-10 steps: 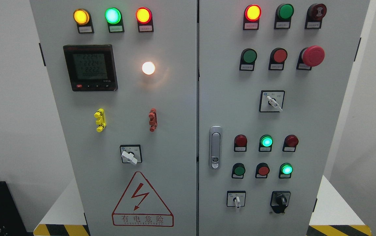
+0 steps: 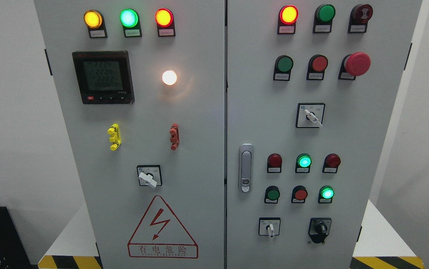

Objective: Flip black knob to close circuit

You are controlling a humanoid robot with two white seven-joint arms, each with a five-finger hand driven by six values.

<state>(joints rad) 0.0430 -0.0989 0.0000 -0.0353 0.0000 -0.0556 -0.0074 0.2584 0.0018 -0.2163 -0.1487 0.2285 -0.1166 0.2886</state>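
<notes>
Neither robot hand shows in the head view, so whether the fingers are spread, pressed together or pinching anything cannot be told, and places cannot be given relative to a hand; they are given on the cabinet instead. The black knob [image 2: 319,228] sits at the bottom right of the right-hand door [image 2: 349,149], in a black square bezel, with a small white-handled selector [image 2: 270,228] just to its side and a lit green lamp [image 2: 327,193] just above it. The knob looks like moulded black plastic with a raised grip bar, a shape meant to be pinched and turned; its bar seems to stand about upright, though dark on dark makes the angle hard to read. Nothing touches it, so by my judgement the flip is not yet begun and a hand must first come up into view. The doors are smooth grey painted sheet metal, matt, with a chromed latch handle [image 2: 245,168] by the centre seam. Controls are set in rows with labels beneath, likely so each can be found and reached without brushing its neighbours; the red mushroom button [image 2: 357,63] stands proud of the panel, well above the knob. On the left door a digital meter [image 2: 103,77] glows, and a red lightning triangle [image 2: 162,228] warns of live parts
</notes>
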